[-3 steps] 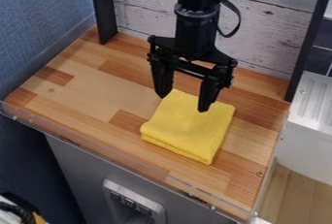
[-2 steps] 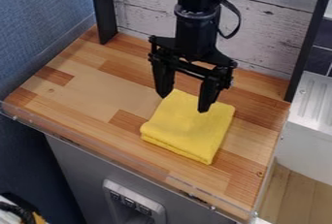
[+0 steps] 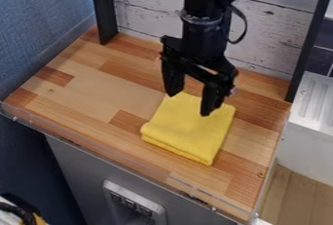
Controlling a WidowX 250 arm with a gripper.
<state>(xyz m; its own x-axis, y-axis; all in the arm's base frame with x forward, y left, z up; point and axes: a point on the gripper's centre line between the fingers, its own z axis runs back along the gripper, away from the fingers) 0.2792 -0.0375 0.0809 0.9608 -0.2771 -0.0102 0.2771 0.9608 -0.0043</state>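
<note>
Camera view showed you a wooden bench [image 3: 84,92] between a blue wall [image 3: 39,14] and a white unit [image 3: 312,141], pale planks [image 3: 276,36] behind; your fingers [image 3: 211,97] hung apart over the folded yellow cloth [image 3: 189,134] on the bench

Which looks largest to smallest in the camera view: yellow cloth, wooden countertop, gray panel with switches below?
1. Wooden countertop
2. Gray panel
3. Yellow cloth
</note>
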